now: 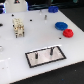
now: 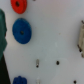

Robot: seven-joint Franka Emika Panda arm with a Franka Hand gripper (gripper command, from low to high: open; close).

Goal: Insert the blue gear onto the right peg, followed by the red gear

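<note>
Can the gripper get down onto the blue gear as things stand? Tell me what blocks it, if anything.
Probably yes. The blue gear lies flat on the white table, nothing on top. Only the red gear sits close beside it. The gripper itself is not visible.

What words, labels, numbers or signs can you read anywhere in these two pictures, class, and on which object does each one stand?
No readable text in either view.
The blue gear, the red gear and the black-bordered plate show plain surfaces with no print.
The small beige block has dark marks, too blurred to tell whether they are writing.
</note>
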